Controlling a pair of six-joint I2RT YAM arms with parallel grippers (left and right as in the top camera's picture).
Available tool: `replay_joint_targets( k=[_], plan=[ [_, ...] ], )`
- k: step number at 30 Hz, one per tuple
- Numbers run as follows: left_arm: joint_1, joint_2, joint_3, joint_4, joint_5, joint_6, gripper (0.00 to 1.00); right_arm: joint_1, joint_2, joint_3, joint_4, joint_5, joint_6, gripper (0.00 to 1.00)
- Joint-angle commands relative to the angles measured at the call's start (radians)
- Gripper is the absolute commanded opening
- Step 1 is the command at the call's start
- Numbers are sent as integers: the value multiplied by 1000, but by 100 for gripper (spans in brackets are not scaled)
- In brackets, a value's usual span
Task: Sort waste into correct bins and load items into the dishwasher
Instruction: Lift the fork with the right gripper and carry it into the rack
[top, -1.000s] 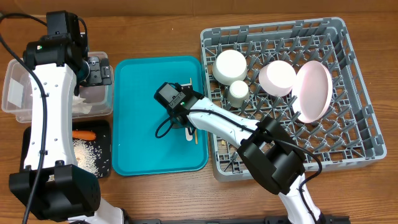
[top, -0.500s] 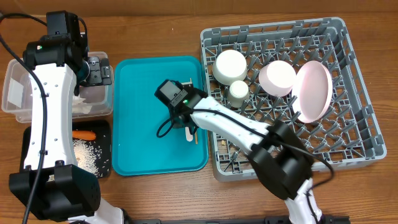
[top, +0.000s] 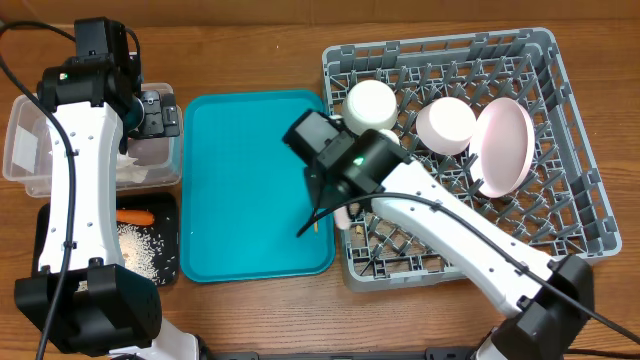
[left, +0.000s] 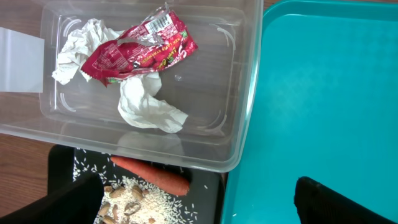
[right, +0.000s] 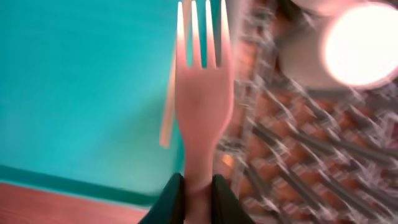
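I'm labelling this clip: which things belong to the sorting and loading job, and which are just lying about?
Job: fork, chopstick, rack, plate, bowls, clear tub, napkins, wrapper, black tray, carrot, rice.
Lying about: teal tray.

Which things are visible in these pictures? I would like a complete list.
dish rack: one, grey, right
bowls: two, white, in rack
plate: one, pale pink, on edge in rack
serving tray: one, teal, centre
clear tub: one, left
napkins: two, white, in tub
wrapper: one, red, in tub
black tray: one, beside tub
carrot: one, orange, in black tray
rice: white, in black tray
chopstick: one, wooden, beside fork
fork: one, white, in right gripper
left gripper: open, above tub
right gripper: shut on fork
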Motion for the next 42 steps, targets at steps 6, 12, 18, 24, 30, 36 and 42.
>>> replay_joint_targets(
  k=[6, 12, 18, 24, 30, 36, 42],
  plan=[
    [5, -15, 27, 1, -13, 22, 100, -102, -27, 12, -140, 50, -38, 4],
    [5, -15, 27, 1, -13, 22, 100, -165, -27, 12, -206, 80, -38, 4],
    [5, -15, 27, 1, -13, 22, 100, -246, -27, 12, -279, 80, -53, 4],
    [5, -15, 27, 1, -13, 22, 100, -317, -27, 11, -333, 85, -83, 4],
    [5, -15, 27, 1, -13, 22, 100, -373, -27, -10, -338, 91, -135, 4],
    [5, -15, 27, 1, -13, 22, 100, -402, -27, -47, -311, 98, -139, 4],
    [5, -15, 27, 1, -13, 22, 100, -423, -27, -104, -273, 98, -146, 4]
  ],
)
